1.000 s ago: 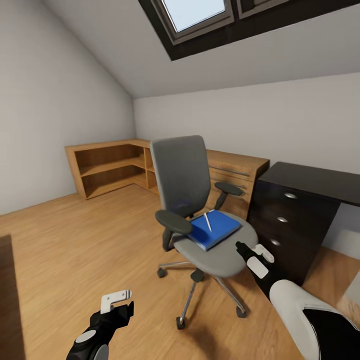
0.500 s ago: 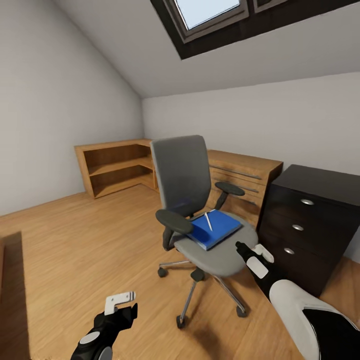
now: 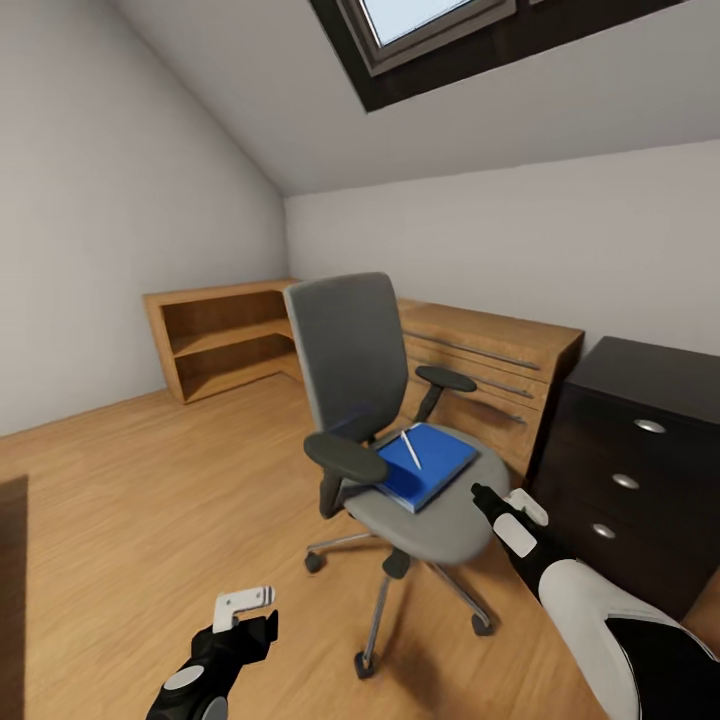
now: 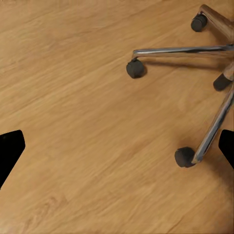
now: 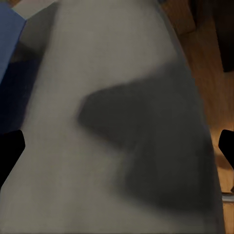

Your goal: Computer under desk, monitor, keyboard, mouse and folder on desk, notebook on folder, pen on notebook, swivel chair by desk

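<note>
The folder (image 3: pixel 421 464) lies flat on the seat of the swivel chair (image 3: pixel 400 440), with the pen (image 3: pixel 411 449) resting on top of it. My right claw (image 3: pixel 497 505) hovers at the seat's near-right edge, just beside the folder; its fingers stand apart. My left claw (image 3: pixel 243 608) hangs low over the wooden floor (image 3: pixel 130 500), well apart from the chair, fingers apart. The desk (image 3: pixel 640 440) with its black drawers stands right of the chair. A light-wood shelf unit (image 3: pixel 215 335) lines the wall behind, under a sloped ceiling
</note>
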Controlling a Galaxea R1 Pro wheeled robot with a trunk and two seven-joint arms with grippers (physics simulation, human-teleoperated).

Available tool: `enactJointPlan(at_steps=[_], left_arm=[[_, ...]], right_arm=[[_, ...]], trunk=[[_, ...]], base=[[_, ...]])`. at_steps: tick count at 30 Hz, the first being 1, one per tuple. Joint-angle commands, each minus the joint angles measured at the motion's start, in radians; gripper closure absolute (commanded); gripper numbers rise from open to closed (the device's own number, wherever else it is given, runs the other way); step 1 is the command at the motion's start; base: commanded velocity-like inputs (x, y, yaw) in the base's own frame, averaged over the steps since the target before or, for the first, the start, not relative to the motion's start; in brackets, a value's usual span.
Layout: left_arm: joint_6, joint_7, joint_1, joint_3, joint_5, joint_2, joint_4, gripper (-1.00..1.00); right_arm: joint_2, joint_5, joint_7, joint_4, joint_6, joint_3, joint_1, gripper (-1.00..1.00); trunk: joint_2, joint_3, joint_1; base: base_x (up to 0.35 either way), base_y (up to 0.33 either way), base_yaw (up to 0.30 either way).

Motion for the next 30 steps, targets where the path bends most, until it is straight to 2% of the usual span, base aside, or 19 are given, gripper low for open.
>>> enactJointPlan(at_steps=[1, 18, 22, 30], left_arm=[[0.002, 0.009, 0.0, -0.001, 0.01, 0.0, -0.001, -1.0], [0.003, 0.009, 0.0, -0.002, 0.011, 0.0, -0.001, -1.0], [0.003, 0.009, 0.0, -0.002, 0.011, 0.0, 0.0, -1.0], [0.004, 0.008, 0.0, -0.002, 0.011, 0.0, 0.001, -1.0]], right_arm=[[0.001, -0.011, 0.002, -0.001, -0.002, 0.0, 0.0, -1.0], [0.001, -0.011, 0.003, -0.001, -0.003, 0.0, 0.0, -1.0], [0.0, -0.011, 0.003, -0.001, -0.003, 0.0, 0.0, -1.0], [0.0, -0.011, 0.002, -0.001, -0.004, 0.0, 0.0, -1.0]], trunk=[[0.0, -0.001, 0.0], [0.0, -0.001, 0.0], [0.0, -0.001, 0.0], [0.0, -0.001, 0.0]], base=[[0.322, 0.0, 0.0], [0.298, 0.028, 0.0], [-0.045, 0.007, 0.0], [-0.266, 0.001, 0.0]])
